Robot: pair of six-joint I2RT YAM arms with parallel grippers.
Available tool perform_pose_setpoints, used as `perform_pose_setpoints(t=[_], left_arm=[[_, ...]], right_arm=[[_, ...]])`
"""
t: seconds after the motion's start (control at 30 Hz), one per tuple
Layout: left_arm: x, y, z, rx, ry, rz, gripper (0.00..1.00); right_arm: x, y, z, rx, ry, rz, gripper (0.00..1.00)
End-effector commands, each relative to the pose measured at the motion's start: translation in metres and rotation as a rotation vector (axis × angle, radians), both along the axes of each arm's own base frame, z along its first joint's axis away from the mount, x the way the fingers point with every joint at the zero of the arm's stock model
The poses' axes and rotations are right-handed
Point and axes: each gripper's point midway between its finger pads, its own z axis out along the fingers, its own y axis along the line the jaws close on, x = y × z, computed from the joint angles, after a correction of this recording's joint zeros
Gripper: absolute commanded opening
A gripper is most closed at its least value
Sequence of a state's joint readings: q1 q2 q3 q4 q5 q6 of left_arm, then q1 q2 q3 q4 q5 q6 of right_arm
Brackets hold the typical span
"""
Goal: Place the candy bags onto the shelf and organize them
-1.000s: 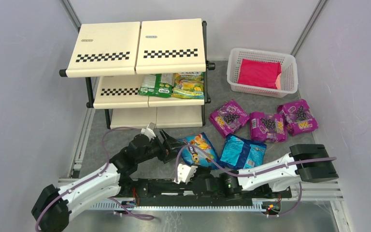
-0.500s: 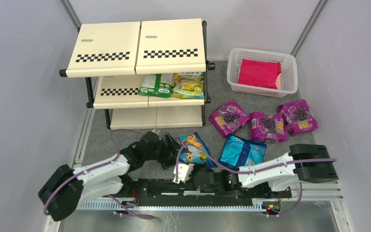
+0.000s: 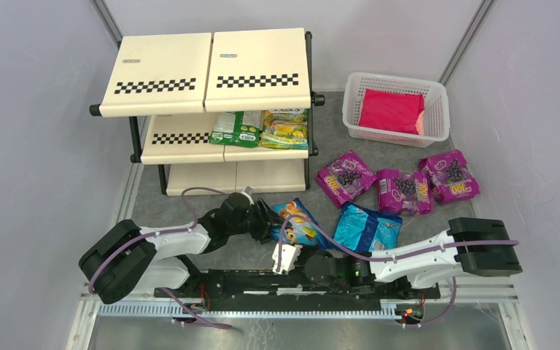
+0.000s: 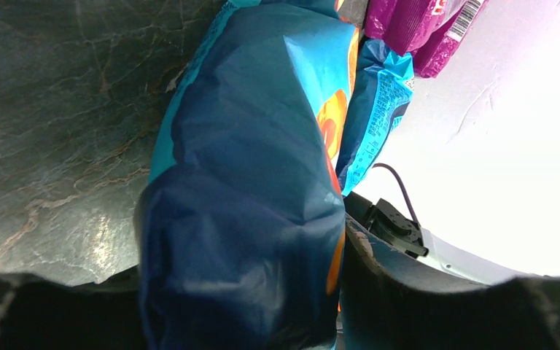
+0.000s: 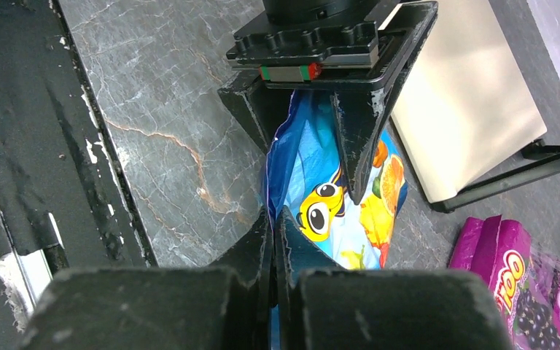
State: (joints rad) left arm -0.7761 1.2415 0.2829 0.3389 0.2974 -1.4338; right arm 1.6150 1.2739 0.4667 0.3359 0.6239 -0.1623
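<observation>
A blue candy bag (image 3: 297, 223) with fruit pictures lies tilted on the mat in front of the shelf (image 3: 189, 73). My left gripper (image 3: 268, 219) is closing on its left end; the bag (image 4: 248, 182) fills the space between those fingers. My right gripper (image 5: 273, 215) is shut on the bag's near edge (image 5: 335, 204), facing the left gripper (image 5: 310, 171). A second blue bag (image 3: 364, 227) lies just to the right. Three purple bags (image 3: 403, 191) lie further right. Two green-yellow bags (image 3: 262, 129) sit on the middle tier.
A white mesh basket (image 3: 437, 95) with a red packet (image 3: 390, 111) stands at the back right. The shelf's bottom tier (image 3: 211, 177) is just behind the left gripper. Grey walls close in both sides.
My left gripper has moved right onto the blue bag and is closing on it; its arm has folded lower. The bag has narrowed and tipped up. My right gripper has stayed in place.
</observation>
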Motion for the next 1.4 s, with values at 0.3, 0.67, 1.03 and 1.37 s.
perform_pose_setpoints(t=[0.3, 0.67, 1.03, 1.37], left_arm=[[0.002, -0.027, 0.021, -0.074, -0.053, -0.050, 0.48], [0.009, -0.017, 0.058, -0.158, -0.155, 0.023, 0.30], [0.007, 0.005, 0.107, -0.127, -0.300, 0.046, 0.23], [-0.012, 0.041, 0.198, -0.153, -0.549, 0.042, 0.23]], right_arm=[[0.005, 0.013, 0.027, 0.139, 0.026, -0.021, 0.00], [-0.001, -0.003, 0.044, 0.127, 0.150, -0.079, 0.76], [-0.040, -0.038, 0.141, 0.424, 0.310, 0.149, 0.98], [-0.014, -0.069, 0.130, 0.503, 0.280, -0.015, 0.98]])
